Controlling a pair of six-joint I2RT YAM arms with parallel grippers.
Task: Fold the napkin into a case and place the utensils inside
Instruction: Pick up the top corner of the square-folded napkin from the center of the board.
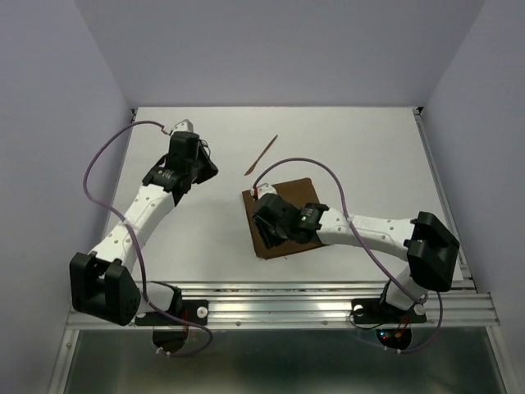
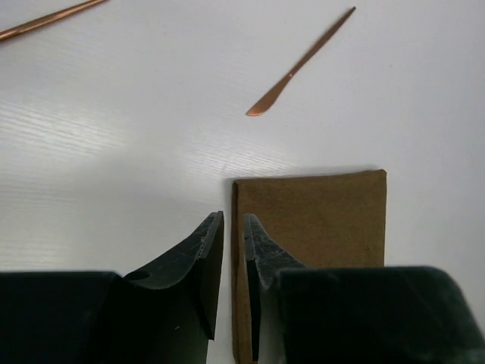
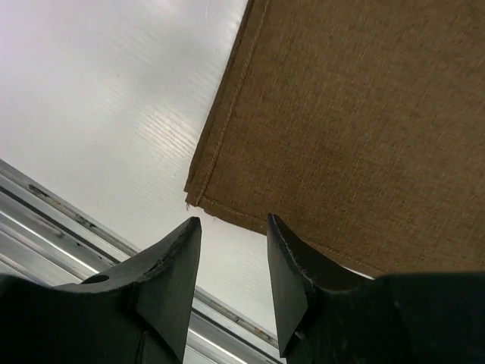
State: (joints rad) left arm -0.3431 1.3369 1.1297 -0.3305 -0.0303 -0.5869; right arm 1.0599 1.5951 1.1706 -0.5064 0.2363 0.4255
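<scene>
Napkin (image 1: 297, 190): folded brown rectangle, flat on the worktop (image 1: 369, 148), near the middle
My right hand (image 3: 233, 227): fingers apart, nothing between them; the napkin's hemmed corner lies just beyond the tips
My left hand (image 2: 233, 227): fingers a narrow slit apart, empty, pointed at the napkin's left edge
Utensils (image 2: 303, 64): one lies on bare worktop beyond the napkin; the second utensil (image 2: 45, 20) lies farther left; neither touches the cloth
Step, as I judge it: both hands are free of the cloth, so the fold needs checking before loading
Method: I press the crease flat, find the open edge, lift the top layer only, then slide each utensil in lengthwise
Risk: pinching both layers would drag the whole napkin
</scene>
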